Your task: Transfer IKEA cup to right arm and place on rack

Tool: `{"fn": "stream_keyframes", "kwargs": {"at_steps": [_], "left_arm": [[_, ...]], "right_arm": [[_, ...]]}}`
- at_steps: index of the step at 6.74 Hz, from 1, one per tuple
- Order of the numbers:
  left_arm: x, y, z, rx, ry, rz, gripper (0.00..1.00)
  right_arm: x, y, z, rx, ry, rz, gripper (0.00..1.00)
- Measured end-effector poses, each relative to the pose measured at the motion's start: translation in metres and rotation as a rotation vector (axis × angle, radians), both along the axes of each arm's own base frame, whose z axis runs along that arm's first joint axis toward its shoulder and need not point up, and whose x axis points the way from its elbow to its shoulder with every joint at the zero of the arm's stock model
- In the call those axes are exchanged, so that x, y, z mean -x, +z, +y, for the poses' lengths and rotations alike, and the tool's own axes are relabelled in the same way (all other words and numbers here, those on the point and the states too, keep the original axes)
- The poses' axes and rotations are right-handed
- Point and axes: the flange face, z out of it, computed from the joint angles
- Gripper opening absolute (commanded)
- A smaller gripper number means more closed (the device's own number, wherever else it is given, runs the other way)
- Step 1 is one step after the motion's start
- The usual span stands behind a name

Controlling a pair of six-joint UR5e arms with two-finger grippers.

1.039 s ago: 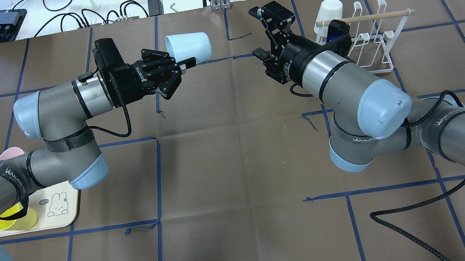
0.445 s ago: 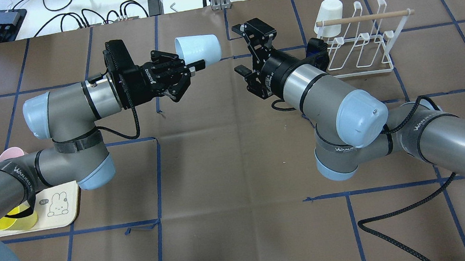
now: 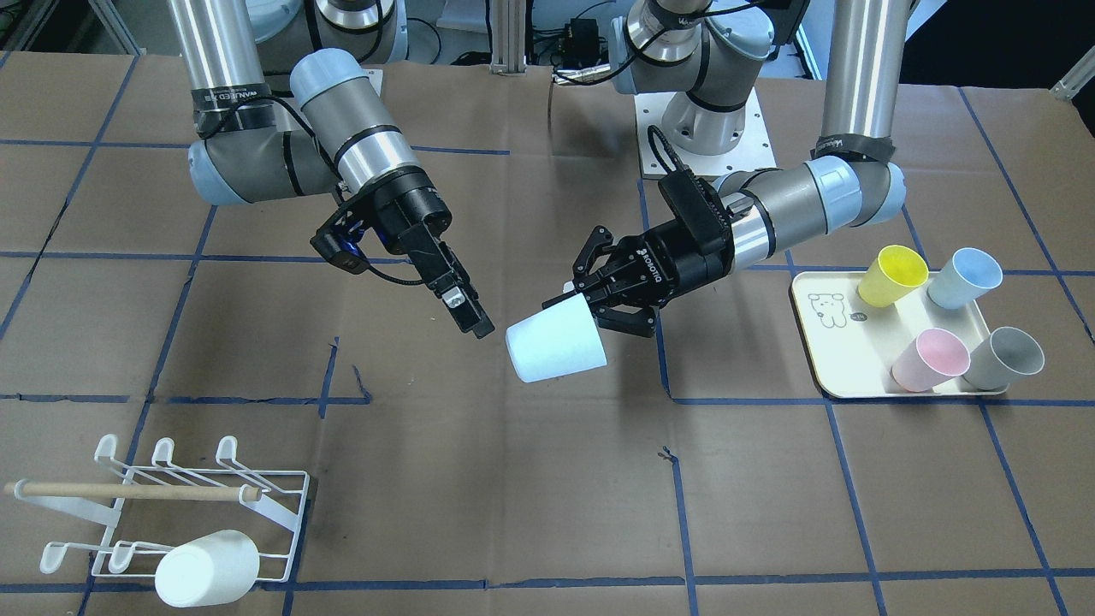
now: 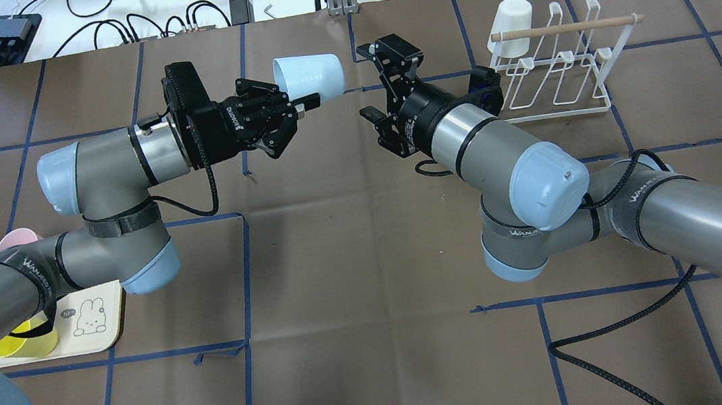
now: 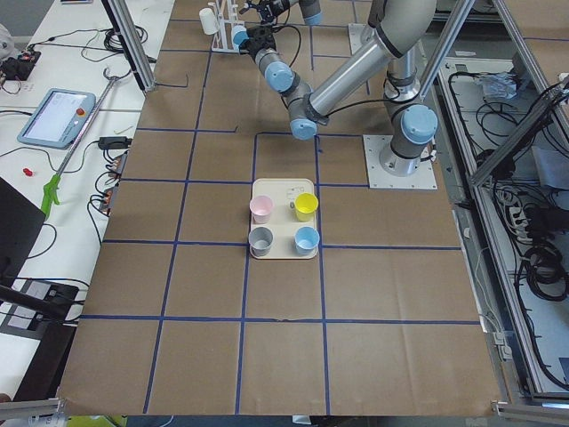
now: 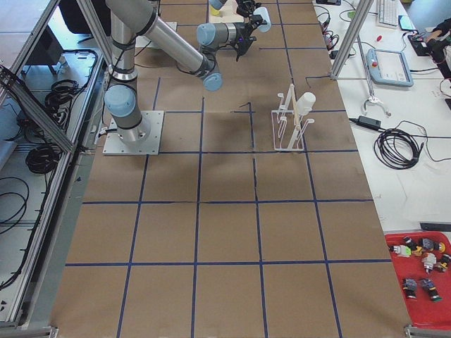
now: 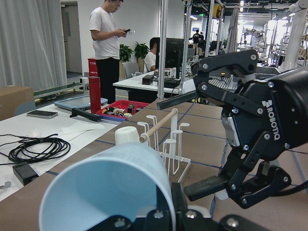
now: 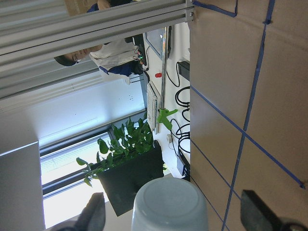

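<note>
The IKEA cup (image 4: 309, 77) is pale blue and lies on its side in the air, with my left gripper (image 4: 303, 102) shut on its rim. Seen from the front, the cup (image 3: 556, 346) hangs above the table's middle, its base toward the right arm (image 4: 490, 147). My right gripper (image 4: 371, 84) is open, a short gap from the cup's base, with nothing between its jaws. In the right wrist view the cup's base (image 8: 171, 204) lies between the two spread fingers (image 8: 262, 211). The white wire rack (image 4: 556, 65) stands at the far right.
A white cup (image 4: 511, 26) sits upside down on the rack's far left prong. The cream tray (image 3: 821, 342) beside my left arm bears yellow (image 3: 892, 274), blue (image 3: 964, 278), pink (image 3: 930, 359) and grey (image 3: 1003, 359) cups. People stand beyond the table in the wrist views.
My right arm has swung left from the rack toward the cup, its gripper still open. My left arm has carried the cup a little to the right.
</note>
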Motion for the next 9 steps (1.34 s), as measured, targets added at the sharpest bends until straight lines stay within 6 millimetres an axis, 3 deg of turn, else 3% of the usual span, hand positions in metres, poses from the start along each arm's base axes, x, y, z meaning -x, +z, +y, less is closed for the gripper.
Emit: {"fn": "stream_keyframes", "kwargs": {"at_steps": [6,9], "left_arm": [[0.0,-0.001,0.0,-0.001,0.0,0.0,0.06],[0.0,-0.001,0.0,0.0,0.0,0.0,0.06]], "right_arm": [[-0.028,0.002,-0.026,0.034,0.03,-0.005,0.97],[-0.038,-0.005,-0.03,0.026,0.031,-0.004,0.96]]}}
